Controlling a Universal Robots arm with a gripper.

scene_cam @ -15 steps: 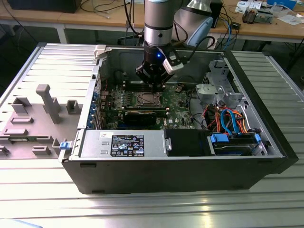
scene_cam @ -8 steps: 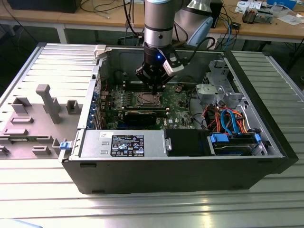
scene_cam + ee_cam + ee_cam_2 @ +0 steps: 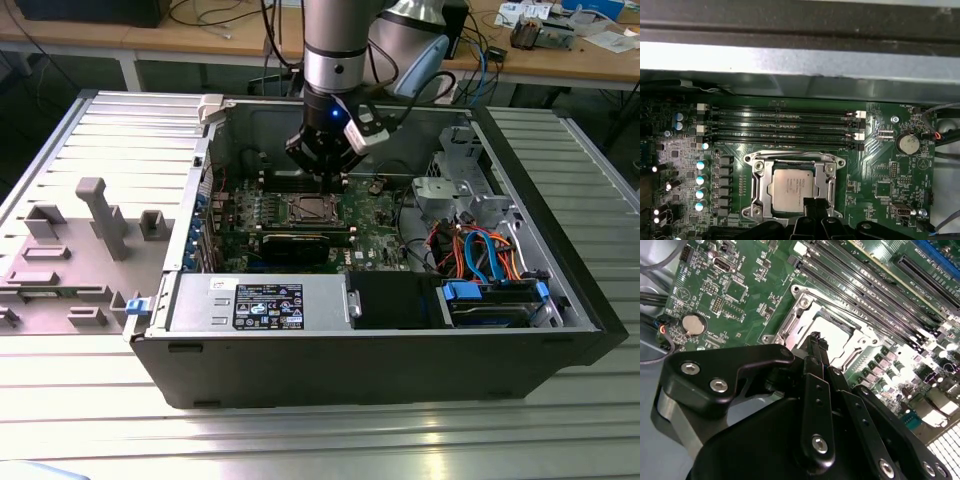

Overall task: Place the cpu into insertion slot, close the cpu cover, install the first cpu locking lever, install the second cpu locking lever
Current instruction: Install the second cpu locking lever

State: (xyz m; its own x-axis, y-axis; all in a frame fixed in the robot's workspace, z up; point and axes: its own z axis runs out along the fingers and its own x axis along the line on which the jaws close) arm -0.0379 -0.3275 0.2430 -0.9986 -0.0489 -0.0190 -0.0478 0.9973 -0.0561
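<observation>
In the first wrist view the cpu [image 3: 790,186], a silver-grey square chip, lies flat in the insertion slot [image 3: 761,176] on the green motherboard. The cpu cover [image 3: 828,171], a silver frame with a large window, lies down around the chip. My gripper [image 3: 816,336] hangs just above one edge of the socket, its black fingers pressed together with nothing between them. In the exterior view the gripper [image 3: 325,170] hovers over the socket [image 3: 309,208] inside the open computer case. I cannot tell how the locking levers stand.
Long black memory slots [image 3: 780,125] run beside the socket, and a round coin battery [image 3: 907,144] sits nearby. The case's metal wall [image 3: 800,60] rises behind the board. Drive cages and coloured cables [image 3: 480,250] fill the case at the exterior view's right.
</observation>
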